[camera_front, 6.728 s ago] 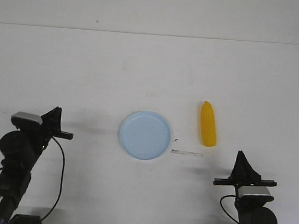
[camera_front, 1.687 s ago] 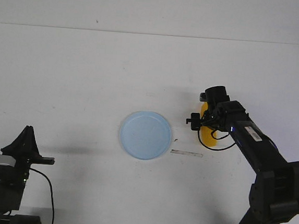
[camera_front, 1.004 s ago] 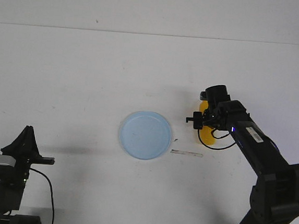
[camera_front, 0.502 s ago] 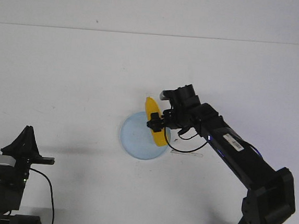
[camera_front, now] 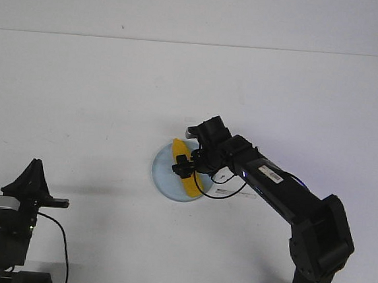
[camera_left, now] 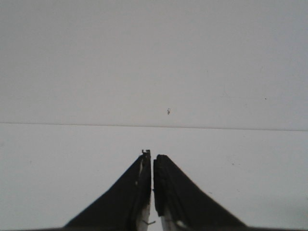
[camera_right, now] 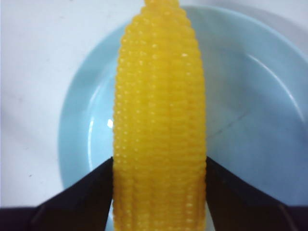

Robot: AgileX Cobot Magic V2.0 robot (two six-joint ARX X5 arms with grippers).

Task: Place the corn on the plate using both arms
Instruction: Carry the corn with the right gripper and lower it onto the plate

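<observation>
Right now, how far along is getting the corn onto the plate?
Pick-up and carry look done: the right gripper holds the bright yellow toy corn cob above the round pale blue plastic plate. In hand: setting it down. Left: release and withdraw. The left gripper is shut, parked away from the plate.

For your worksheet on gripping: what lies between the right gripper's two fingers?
The corn, clamped between the right gripper's fingers over the plate, shown in the right wrist view.

both arms are black with thin black cables; the right arm has a white label near its gripper.
</observation>
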